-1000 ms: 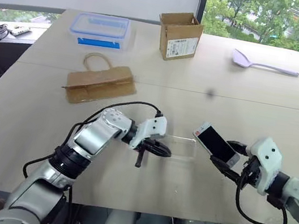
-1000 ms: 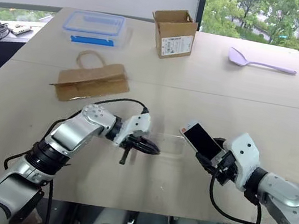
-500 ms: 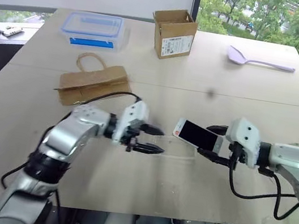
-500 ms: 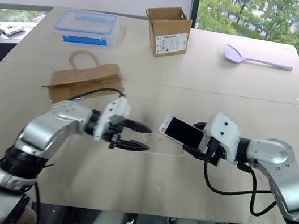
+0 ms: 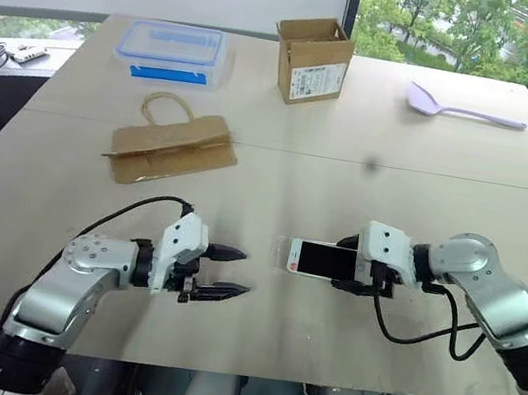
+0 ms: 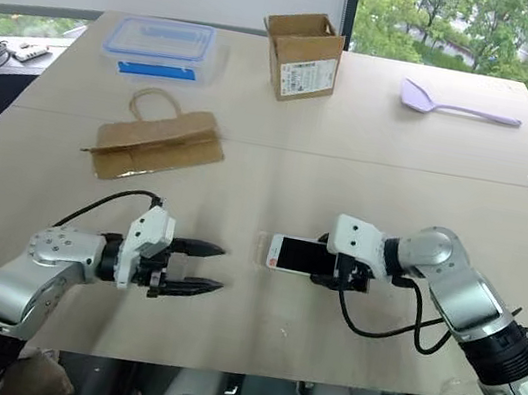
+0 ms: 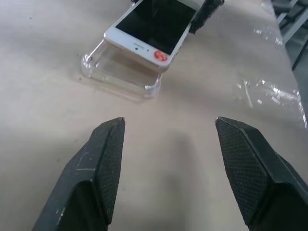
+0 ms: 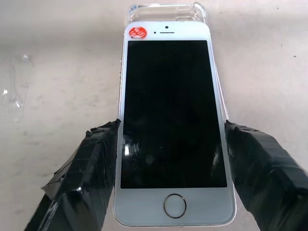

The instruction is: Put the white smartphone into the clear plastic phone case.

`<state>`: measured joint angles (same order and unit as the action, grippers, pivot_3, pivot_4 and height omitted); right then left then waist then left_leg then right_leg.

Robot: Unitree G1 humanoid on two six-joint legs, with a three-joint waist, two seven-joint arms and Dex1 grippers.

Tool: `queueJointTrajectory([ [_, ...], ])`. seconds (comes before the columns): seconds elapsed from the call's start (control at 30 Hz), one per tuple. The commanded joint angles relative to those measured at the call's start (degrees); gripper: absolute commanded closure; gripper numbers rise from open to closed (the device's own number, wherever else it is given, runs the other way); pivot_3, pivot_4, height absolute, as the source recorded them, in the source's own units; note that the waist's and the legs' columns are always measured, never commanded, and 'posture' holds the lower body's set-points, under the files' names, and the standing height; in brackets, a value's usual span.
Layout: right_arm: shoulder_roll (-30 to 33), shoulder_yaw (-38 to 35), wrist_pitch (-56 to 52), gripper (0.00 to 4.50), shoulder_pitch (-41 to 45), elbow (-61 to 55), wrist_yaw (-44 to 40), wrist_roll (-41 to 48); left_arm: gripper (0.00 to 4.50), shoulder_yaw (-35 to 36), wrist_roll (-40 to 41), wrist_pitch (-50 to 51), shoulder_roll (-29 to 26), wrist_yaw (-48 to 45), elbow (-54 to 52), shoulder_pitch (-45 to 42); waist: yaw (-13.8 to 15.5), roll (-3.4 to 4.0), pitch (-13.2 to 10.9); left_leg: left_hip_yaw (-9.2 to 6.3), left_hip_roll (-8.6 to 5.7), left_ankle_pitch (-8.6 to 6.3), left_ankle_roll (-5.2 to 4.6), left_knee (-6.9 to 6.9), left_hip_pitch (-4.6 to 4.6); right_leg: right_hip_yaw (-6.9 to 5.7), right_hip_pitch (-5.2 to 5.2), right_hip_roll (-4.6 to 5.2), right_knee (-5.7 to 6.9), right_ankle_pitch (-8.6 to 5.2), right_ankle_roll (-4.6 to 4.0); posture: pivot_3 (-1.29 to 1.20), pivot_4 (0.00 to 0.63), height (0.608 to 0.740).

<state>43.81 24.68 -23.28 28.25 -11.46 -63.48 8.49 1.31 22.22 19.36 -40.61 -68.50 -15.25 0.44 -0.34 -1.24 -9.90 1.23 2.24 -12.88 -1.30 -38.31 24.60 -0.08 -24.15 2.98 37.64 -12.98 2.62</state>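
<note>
Right wrist view shows the right pincer (image 8: 171, 144) gripping the white black-screened smartphone (image 8: 171, 115) half-seated over the clear plastic phone case (image 8: 166, 10) at 12 o'clock; pushing could skid the unbraced case, since the left pincer (image 5: 221, 272) gapes empty.

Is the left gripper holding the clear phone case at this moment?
No, the left gripper is open with nothing between its fingers, and the clear phone case lies apart from it on the table under the white smartphone.
</note>
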Motion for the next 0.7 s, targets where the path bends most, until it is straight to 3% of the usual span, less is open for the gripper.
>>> queueJointTrajectory([
  [0.03,-0.5,0.49,1.2,1.51,1.99,1.86,-1.66,-2.14,1.47,0.93,0.88,-2.07,-0.56,0.26,-1.49,1.2,-0.12,0.0,0.0,0.01,0.0,0.0,0.0,0.0,0.0,0.0,0.0,0.0,0.0,0.0,0.0,0.0,0.15,0.74],
  [0.7,-2.36,1.97,8.94,1.52,5.88,7.11,-8.3,-8.03,1.47,0.73,1.32,-5.87,0.03,1.83,0.02,3.72,-0.25,0.01,0.0,0.05,0.01,0.0,0.0,0.0,-0.03,0.0,0.0,-0.01,0.03,0.0,0.0,0.0,0.15,0.74],
])
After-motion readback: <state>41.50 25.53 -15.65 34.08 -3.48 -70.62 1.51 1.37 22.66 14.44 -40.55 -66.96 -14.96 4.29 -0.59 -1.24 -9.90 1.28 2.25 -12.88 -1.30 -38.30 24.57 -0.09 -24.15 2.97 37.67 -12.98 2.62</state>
